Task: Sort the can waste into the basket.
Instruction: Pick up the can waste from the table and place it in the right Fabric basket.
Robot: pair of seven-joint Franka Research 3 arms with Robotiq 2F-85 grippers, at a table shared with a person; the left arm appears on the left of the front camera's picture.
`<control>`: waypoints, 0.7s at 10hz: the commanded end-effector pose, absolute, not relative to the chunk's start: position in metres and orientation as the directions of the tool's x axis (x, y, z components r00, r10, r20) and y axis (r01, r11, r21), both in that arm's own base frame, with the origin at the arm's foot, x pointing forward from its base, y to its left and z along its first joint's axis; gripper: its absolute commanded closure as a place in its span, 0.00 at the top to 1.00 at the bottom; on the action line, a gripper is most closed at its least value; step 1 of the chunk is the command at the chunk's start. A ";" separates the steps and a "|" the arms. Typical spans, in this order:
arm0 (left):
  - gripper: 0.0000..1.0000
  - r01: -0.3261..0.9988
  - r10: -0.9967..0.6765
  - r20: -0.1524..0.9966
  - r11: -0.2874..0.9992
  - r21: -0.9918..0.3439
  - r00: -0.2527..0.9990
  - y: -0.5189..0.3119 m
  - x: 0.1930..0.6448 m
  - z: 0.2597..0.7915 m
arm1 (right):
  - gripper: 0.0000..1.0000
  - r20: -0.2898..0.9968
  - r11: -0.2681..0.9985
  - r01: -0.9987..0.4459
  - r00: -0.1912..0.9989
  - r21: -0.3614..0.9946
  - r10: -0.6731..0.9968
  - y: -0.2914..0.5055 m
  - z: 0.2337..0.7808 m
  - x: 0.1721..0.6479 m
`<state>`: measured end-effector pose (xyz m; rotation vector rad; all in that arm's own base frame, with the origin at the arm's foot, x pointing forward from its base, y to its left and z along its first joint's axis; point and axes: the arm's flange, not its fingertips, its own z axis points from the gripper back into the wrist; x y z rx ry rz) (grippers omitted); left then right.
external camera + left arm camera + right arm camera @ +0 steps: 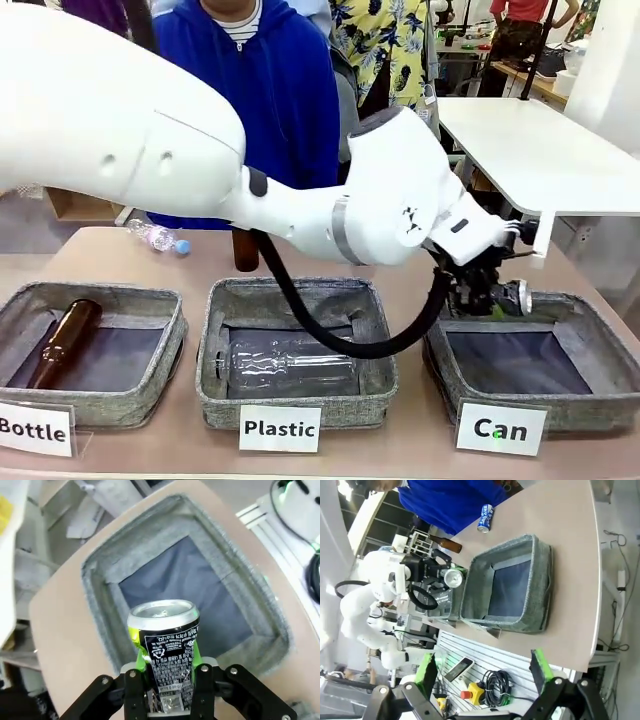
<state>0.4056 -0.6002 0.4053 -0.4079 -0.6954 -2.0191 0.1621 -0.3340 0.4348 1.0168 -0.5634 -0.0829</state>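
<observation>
- Left gripper [166,655]: clamps its green pads [136,649] on either side of the crushed can [165,630], a dark can with white print and a silver top.
- Held can: lies on its side in the front view, silver end toward the robot's right, and hangs just above the far left rim of the basket [590,405].
- Basket: sits on the table's right end behind a white card [500,428] reading "Can", with its dark lining showing beyond the can in the left wrist view.
- Right gripper [482,670]: stands with jaws spread wide, grips nothing, and looks from well off at the basket and the other arm.
- Blue can [485,518]: lies on the table past the basket's far side, near the person in a blue top [250,90].
- Brown bottle [445,542]: stands on the table near the blue can.
- Middle basket [215,395], carded "Plastic": holds a clear plastic bottle [285,365].
- Left basket [165,375], carded "Bottle": holds a brown glass bottle [60,345].
- Second clear bottle [155,237]: lies on the table behind these two baskets.
</observation>
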 end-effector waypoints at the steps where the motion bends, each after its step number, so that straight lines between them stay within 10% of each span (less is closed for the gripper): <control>1: 0.35 0.871 -0.678 0.552 -0.434 0.231 -0.485 -0.615 0.410 0.415 | 1.00 0.409 0.515 -0.206 0.854 0.832 -0.321 -0.354 0.435 0.165; 4: 0.46 0.863 -0.681 0.537 -0.451 0.228 -0.498 -0.620 0.411 0.409 | 1.00 0.405 0.506 -0.207 0.856 0.837 -0.320 -0.358 0.435 0.168; 5: 0.95 0.854 -0.676 0.530 -0.469 0.225 -0.512 -0.621 0.409 0.407 | 1.00 0.400 0.498 -0.204 0.856 0.843 -0.327 -0.358 0.435 0.171; 7: 1.00 0.851 -0.681 0.516 -0.464 0.245 -0.520 -0.621 0.407 0.407 | 1.00 0.396 0.499 -0.198 0.857 0.843 -0.329 -0.358 0.434 0.170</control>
